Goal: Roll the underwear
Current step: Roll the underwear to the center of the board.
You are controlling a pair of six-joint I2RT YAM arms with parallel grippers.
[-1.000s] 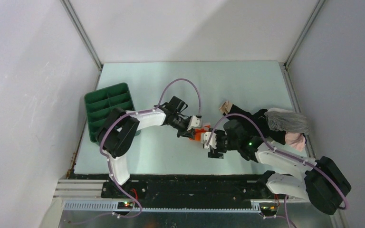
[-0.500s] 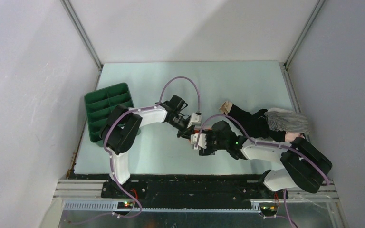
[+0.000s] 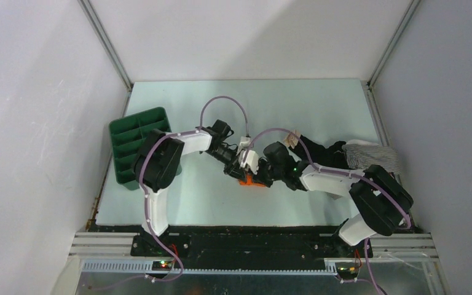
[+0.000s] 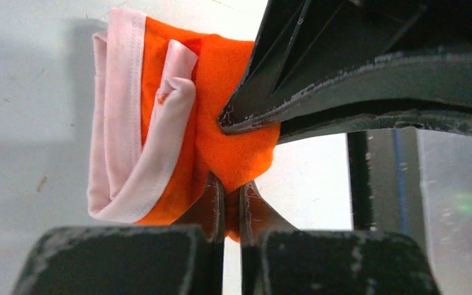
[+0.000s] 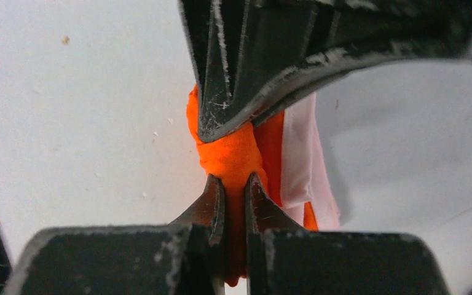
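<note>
The underwear (image 3: 250,181) is a small orange bundle with pale pink trim, lying on the pale green table between the two arms. In the left wrist view the underwear (image 4: 178,117) shows its pink band folded on the left side. My left gripper (image 4: 231,185) is shut on an orange fold of it. My right gripper (image 5: 235,182) is shut on the opposite orange end of the underwear (image 5: 228,157). From above, the left gripper (image 3: 236,169) and the right gripper (image 3: 260,177) meet tip to tip over the bundle and hide most of it.
A green divided tray (image 3: 140,142) stands at the table's left edge. A pile of clothes (image 3: 369,158), black, striped grey and pink, lies at the right edge behind the right arm. A purple cable (image 3: 223,106) arches over the left wrist.
My right gripper has moved left up to the underwear and closed on it. The left gripper stayed shut on it and drew slightly left.
</note>
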